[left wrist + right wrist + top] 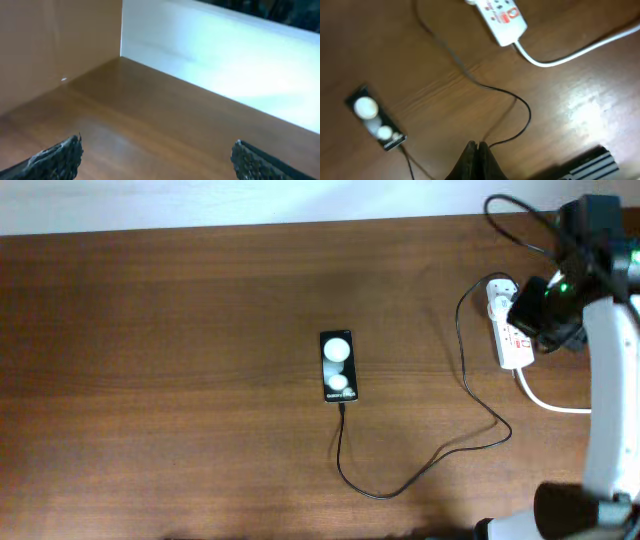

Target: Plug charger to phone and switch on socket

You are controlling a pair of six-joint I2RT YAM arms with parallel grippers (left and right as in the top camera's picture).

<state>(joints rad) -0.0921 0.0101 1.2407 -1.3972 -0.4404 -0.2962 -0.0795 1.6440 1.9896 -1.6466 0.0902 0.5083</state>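
The phone (338, 366) lies flat at the table's middle, and shows in the right wrist view (375, 121) too. The charger (420, 465) meets the phone's near end, loops right and runs up to the socket (510, 340). The cable (522, 107) and the socket (502, 17) show in the right wrist view as well. My right gripper (476, 146) is shut and empty, held above the table; in the overhead view its dark head hangs over the socket's right side. My left gripper (157, 147) is open and empty over bare wood, out of the overhead view.
A thick white cord (545, 400) leaves the socket's near end toward the right edge. A white plug (497, 292) sits at the socket's far end. The left wrist view shows a white wall (225, 55) and a brown side panel (50, 40) meeting at the table's corner.
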